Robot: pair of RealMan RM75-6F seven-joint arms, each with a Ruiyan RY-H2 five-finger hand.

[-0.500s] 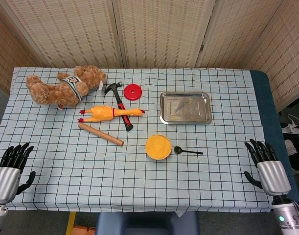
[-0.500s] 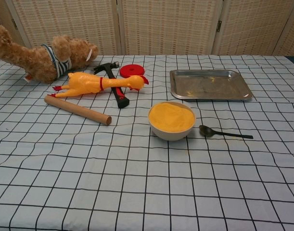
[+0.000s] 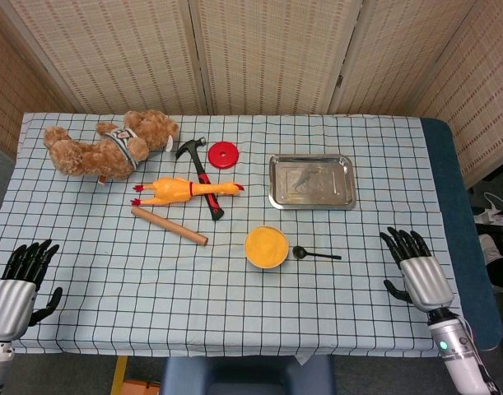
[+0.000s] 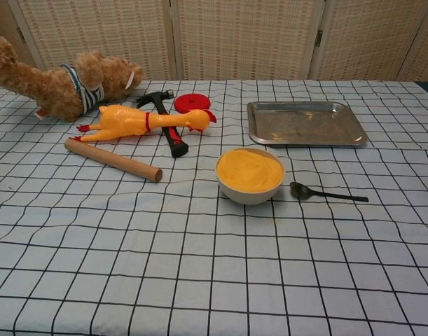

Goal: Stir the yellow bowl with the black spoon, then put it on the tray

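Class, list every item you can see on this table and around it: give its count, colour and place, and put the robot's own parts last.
bowl: 1, yellow, front centre of the table.
spoon: 1, black, lying just right of the bowl.
tray: 1, silver, behind the spoon.
rubber chicken: 1, yellow, left of centre.
hammer: 1, black and red, crossing the chicken.
disc: 1, red, beside the hammer's head.
rolling pin: 1, wooden, in front of the chicken.
teddy bear: 1, brown, back left.
tablecloth: 1, checked white.
left hand: 1, black and silver, front left edge, holding nothing.
right hand: 1, black and silver, front right, holding nothing.
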